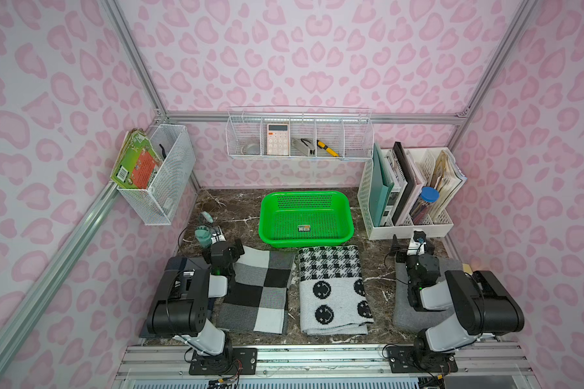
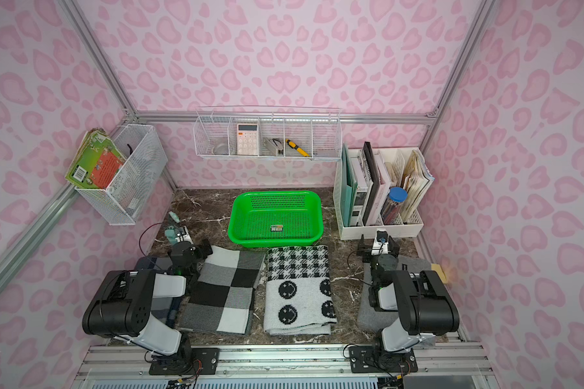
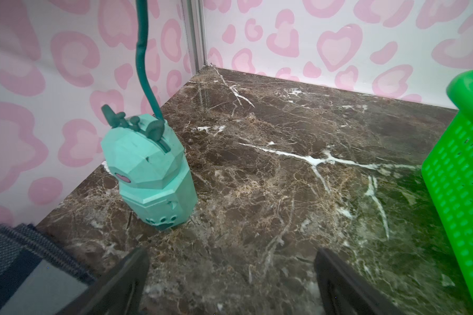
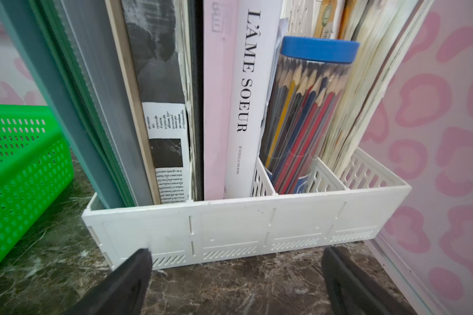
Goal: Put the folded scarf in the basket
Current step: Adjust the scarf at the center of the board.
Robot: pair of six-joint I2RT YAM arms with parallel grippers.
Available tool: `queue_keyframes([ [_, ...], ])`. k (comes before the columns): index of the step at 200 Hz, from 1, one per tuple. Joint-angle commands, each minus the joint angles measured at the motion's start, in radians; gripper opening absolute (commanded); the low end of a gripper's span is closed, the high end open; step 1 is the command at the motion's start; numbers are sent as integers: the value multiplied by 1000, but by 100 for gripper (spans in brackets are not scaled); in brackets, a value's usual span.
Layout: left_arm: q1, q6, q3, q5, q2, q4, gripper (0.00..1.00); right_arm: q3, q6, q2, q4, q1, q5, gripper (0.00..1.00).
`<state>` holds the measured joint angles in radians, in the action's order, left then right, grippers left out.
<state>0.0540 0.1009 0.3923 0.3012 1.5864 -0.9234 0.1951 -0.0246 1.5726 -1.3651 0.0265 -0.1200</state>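
Two arms sit parked at the near edge of the table (image 1: 378,269), one to each side, and nothing is in hand yet. Several folded cloths lie in a row along the near half: a checked scarf (image 1: 260,289) on the left, a smiley scarf (image 1: 334,293) in the middle, a grey cloth (image 1: 405,303) under the right arm, and a dark one partly hidden beneath the left arm. That is the first risk, I judge: the task names only one folded scarf, so the wrong cloth could be picked.

Next down in size, the basket (image 1: 348,215) stands in the middle of the table's far half, its near rim just beside the far edges of the two middle scarves. A pinch at one corner could let a scarf unfold and drape over that rim.

Both claws are released and empty: the left claw (image 3: 230,278) hovers above bare table near a small teal toy (image 3: 148,174), and the right claw (image 4: 235,275) faces the white file holder (image 4: 230,226). A swing from either side could knock these neighbours.
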Motion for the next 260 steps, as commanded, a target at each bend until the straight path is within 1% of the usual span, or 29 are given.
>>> queue_keyframes([
  [1,1,-3,3,-6,-2,-6,99,0,-1,-5,-17,1,2,100],
  [158,1,-4,1,-7,-5,-7,99,-1,-1,-6,-18,1,3,100],
  [173,-1,-25,-6,-7,-10,-31,99,-13,4,-8,-43,11,-23,100],
  [184,-15,-45,-28,0,-53,-49,99,-37,26,-32,-74,40,-71,100],
  [188,-28,-51,-28,24,-86,-25,99,-51,39,-48,-88,55,-94,100],
  [194,-49,-56,-15,76,-140,67,99,-70,60,-80,-103,80,-131,100],
  [204,-74,-35,58,144,-255,332,99,-84,89,-150,-68,128,-207,100],
  [207,-79,-8,98,153,-292,443,99,-85,94,-176,-41,140,-221,100],
  [211,-80,57,155,160,-334,606,99,-81,97,-213,7,155,-233,100],
  [214,-78,89,188,159,-362,698,99,-75,98,-244,51,166,-237,100],
  [222,-79,169,287,191,-410,887,99,-54,76,-332,193,180,-239,100],
  [226,-79,203,326,195,-430,972,99,-38,45,-374,277,183,-242,100],
  [236,-78,249,386,175,-471,1084,99,9,-64,-481,496,177,-244,100],
  [242,-78,252,398,147,-498,1107,99,35,-110,-533,622,170,-233,100],
  [248,-80,268,401,122,-531,1121,99,53,-160,-580,707,161,-220,100],
  [254,-79,322,397,118,-575,1139,99,56,-215,-619,773,150,-210,100],
  [260,-79,408,396,134,-617,1183,99,52,-252,-656,811,139,-190,100],
])
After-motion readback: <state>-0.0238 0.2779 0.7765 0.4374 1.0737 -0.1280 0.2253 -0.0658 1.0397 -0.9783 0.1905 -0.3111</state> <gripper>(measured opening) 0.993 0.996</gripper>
